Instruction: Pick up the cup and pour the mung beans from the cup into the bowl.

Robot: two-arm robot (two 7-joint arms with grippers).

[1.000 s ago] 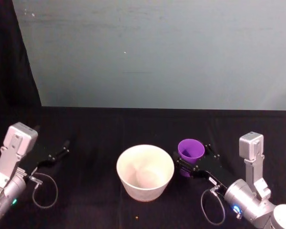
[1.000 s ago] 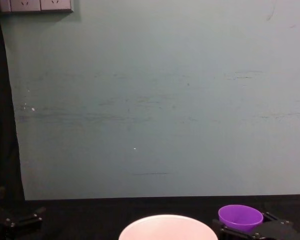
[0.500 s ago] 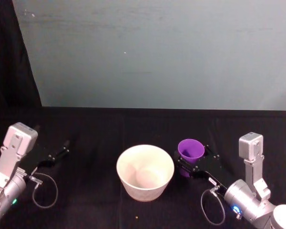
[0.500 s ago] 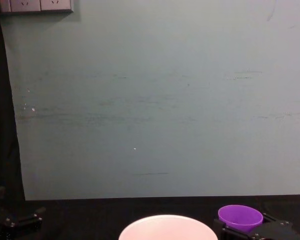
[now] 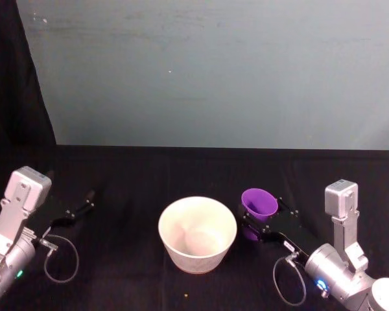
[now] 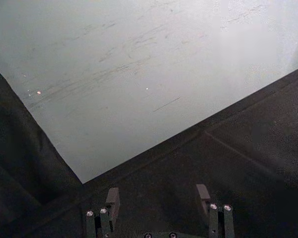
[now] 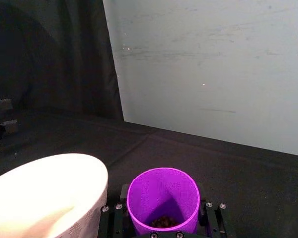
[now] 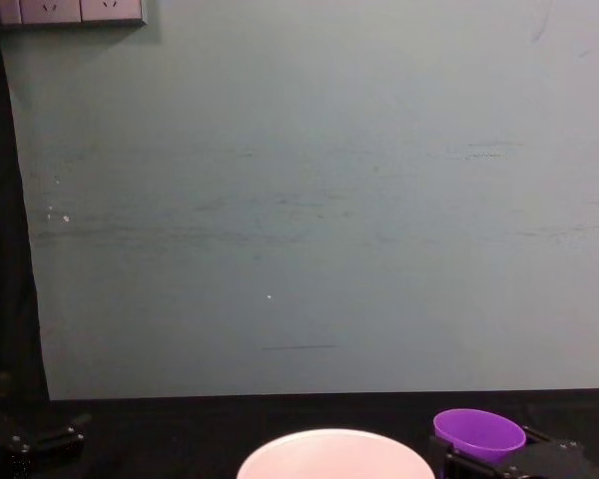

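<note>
In the head view, my right hand [image 5: 262,224] was closed round the cup [image 5: 259,203], just right of the bowl [image 5: 181,249] on the table [image 5: 129,175]. I judged that spot would make for a short pour. The cup seemed to lean slightly away from the bowl. My left hand [image 5: 79,210] sat parked well off to the left, out of the way.

In the left wrist view, its fingers [image 6: 112,197] stood wide apart, holding nothing.

In the right wrist view, the beans [image 7: 162,221] lay low in the cup, with the bowl's rim close alongside.

In the chest view, the cup's mouth stood slightly above the bowl's rim. I judged the pour not yet begun.
</note>
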